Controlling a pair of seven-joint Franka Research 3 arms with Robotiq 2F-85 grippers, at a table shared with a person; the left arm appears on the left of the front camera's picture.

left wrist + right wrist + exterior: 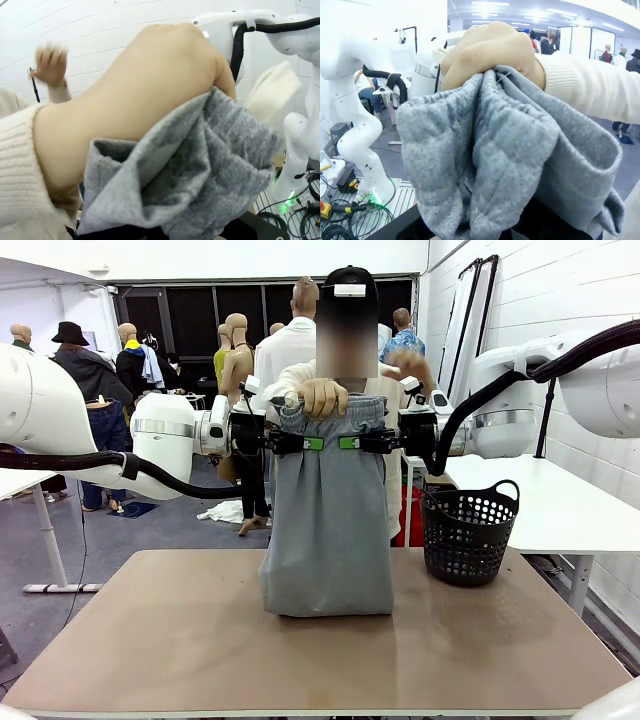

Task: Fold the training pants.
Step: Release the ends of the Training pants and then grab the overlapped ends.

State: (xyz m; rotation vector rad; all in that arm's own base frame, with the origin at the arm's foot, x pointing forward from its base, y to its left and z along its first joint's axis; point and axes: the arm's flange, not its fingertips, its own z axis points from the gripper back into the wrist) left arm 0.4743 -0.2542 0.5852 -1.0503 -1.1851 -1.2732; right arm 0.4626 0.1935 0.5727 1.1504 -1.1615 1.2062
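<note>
Grey jersey training pants (328,530) hang upright over the middle of the table (150,640). Their long axis is vertical, with the gathered waistband at the top and the lower end resting as a soft fold on the surface, well back from the near edge.

From the front, my left gripper (310,443) and my right gripper (350,443) come in from either side just below the waistband. Each is pressed together on a pinch of the cloth, green pads facing each other across a narrow strip of fabric. A person's hand (323,397) clutches the bunched waistband from above, between my two grippers. A black basket (470,535) stands near the right edge of the table, beside the pants but apart from them.

My left wrist view adds what the front cannot: the person's fist right up close on the grey cloth, a cream knit cuff (20,165), and their other hand (50,62) raised, fingers up, away from the pants. My right wrist view shows the same fist from the opposite side, with the waistband's folds covering my own fingers.
</note>
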